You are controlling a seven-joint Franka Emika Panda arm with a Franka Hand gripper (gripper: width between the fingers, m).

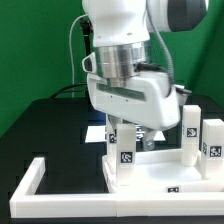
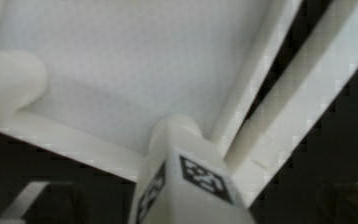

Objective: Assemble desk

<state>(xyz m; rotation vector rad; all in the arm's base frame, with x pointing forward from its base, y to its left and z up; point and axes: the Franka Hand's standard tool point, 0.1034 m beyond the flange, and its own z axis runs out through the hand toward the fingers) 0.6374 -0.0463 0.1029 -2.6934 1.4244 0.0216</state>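
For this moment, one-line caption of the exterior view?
Panda arm's fingers lowered over a white desk leg standing on the tabletop.

The exterior view stands close in front of the black table (image 1: 40,125), roughly level, facing the arm (image 1: 125,50). The wrist view hangs right above the tabletop panel (image 2: 140,60), looking down, blurred by nearness. Both catch that panel (image 1: 165,178) and a tagged leg (image 2: 190,170).
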